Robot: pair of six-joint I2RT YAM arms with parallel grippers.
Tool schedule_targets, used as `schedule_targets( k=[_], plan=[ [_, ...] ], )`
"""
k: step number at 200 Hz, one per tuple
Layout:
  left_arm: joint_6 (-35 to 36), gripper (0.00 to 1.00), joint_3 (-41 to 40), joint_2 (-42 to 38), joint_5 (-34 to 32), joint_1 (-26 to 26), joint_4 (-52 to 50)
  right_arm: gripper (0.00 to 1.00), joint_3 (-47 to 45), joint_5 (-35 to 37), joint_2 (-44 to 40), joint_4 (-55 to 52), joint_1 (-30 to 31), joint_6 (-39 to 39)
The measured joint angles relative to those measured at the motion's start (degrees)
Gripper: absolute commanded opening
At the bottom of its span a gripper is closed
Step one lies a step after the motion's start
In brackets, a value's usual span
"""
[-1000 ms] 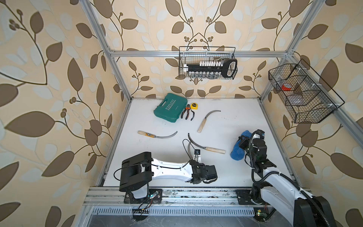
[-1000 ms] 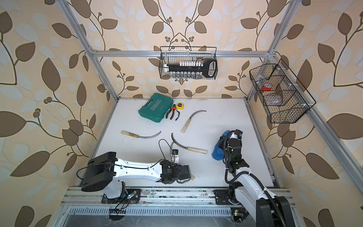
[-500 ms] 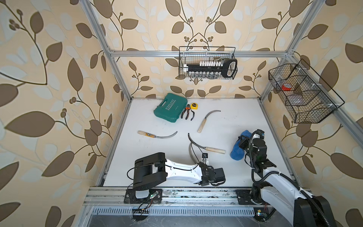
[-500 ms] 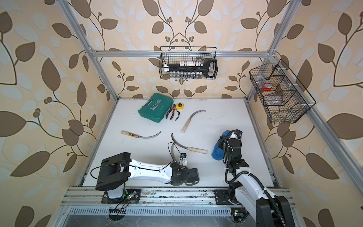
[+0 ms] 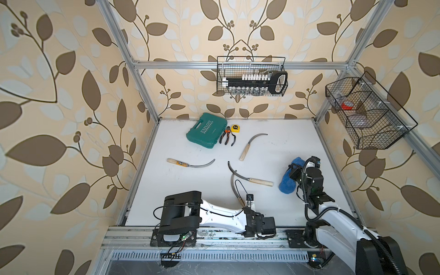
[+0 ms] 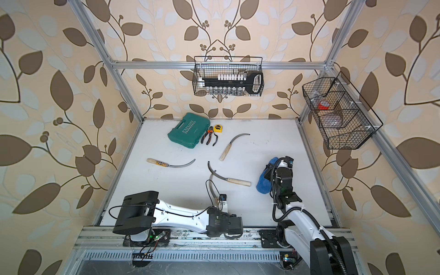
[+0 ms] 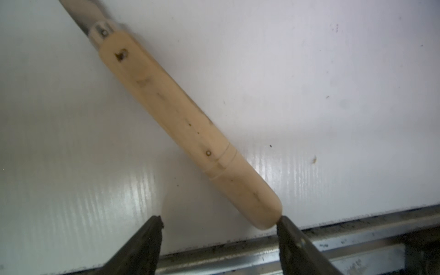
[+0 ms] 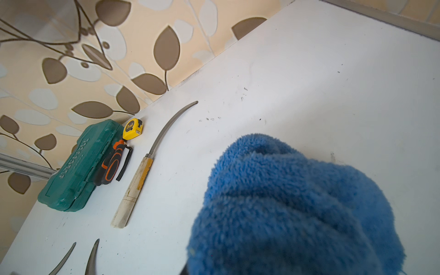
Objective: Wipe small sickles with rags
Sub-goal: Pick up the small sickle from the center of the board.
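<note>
One small sickle [image 7: 190,123] lying diagonally across the left wrist view, handle end touching one fingertip [image 7: 292,238] of the left gripper [image 7: 219,220], jaws apart, right gripper [image 5: 295,172] apparently clamped on blue rag [image 5: 287,184], middle right in a top view.

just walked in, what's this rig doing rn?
Sickle-wiping job. The right end effector is shut on the blue rag at the right side of the table. The left end effector, jaws open, straddles the handle end of the nearest sickle at the front edge, not yet gripping. Three other sickles lie on the table.
</note>
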Motion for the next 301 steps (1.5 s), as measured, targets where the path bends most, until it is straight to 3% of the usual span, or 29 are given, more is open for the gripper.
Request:
schedule_targets(
  k=[21,60,98,123,191,216,263,282,301],
  plan=[
    [-0.33,0.75,0.07,0.04,-0.09,0.04,-0.46,0.07,0.00,-0.07,0.00,0.00,0.00,0.00],
    [0.22,0.91,3.82,2.29,-0.52,0.04,-2.45,0.08,0.00,-0.39,0.00,-0.02,0.00,-0.02],
    [0.22,0.91,5.33,2.73,-1.60,0.70,-2.86,0.08,0.00,-0.39,-0.02,0.00,0.00,-0.02],
    [0.26,0.84,5.68,4.63,-1.44,1.92,-2.99,0.08,0.00,-0.42,-0.02,0.00,0.00,-0.02],
    [0.15,0.51,7.21,6.80,-1.64,4.55,-4.57,0.09,0.00,-0.59,-0.02,0.00,0.00,-0.02],
    [-1.14,0.43,6.58,6.67,-2.62,4.55,-4.85,0.09,0.00,-0.81,-0.02,0.00,0.00,-0.02],
    [-4.33,0.40,2.25,3.89,-4.33,4.55,-5.99,0.09,0.00,-0.87,-0.02,0.02,0.00,-0.02],
    [-5.27,0.52,0.09,2.34,-4.55,4.52,-7.32,0.09,0.00,-1.03,-0.02,0.02,0.00,-0.02],
    [-6.56,0.54,-0.70,1.79,-4.55,4.39,-8.57,0.09,0.00,-1.07,-0.02,0.04,0.00,-0.02]
  ],
)
